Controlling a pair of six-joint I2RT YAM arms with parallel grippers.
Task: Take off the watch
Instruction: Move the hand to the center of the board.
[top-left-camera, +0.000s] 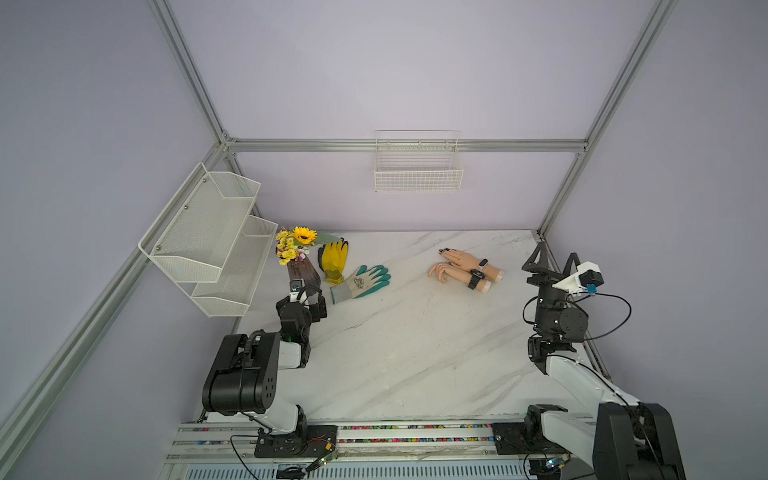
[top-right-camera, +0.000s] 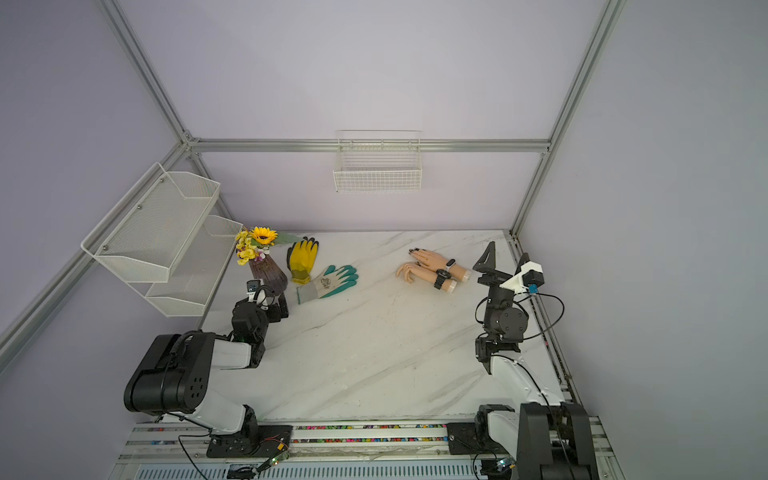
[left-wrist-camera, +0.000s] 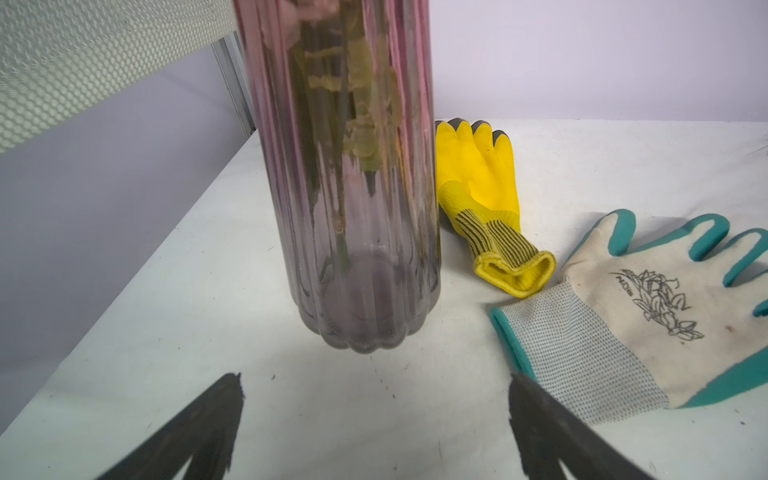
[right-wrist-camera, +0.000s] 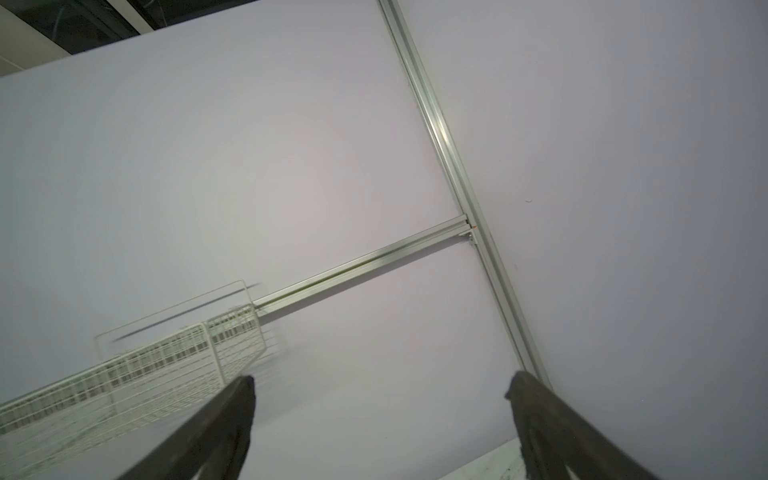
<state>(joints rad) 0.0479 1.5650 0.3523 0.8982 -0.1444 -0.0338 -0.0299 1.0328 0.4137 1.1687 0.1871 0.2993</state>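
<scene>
Top views: black watch (top-left-camera: 473, 279) on the near dummy hand (top-left-camera: 451, 272), white-strap watch (top-left-camera: 482, 264) on the far one, both at 2 o'clock on the table (top-left-camera: 395, 353); right gripper (top-left-camera: 555, 259) at their 3 o'clock, apart.
Left wrist: left gripper (left-wrist-camera: 376, 390) spread, empty, facing vase (left-wrist-camera: 357, 208); no watch seen.
Right wrist: right gripper spread, empty, aimed at wall (right-wrist-camera: 249, 166) and basket (right-wrist-camera: 124, 374).
Handling: likely light; strap pliable, case stiff; dummy hand may slide. Pinch the strap by the buckle, other gripper steadying.
</scene>
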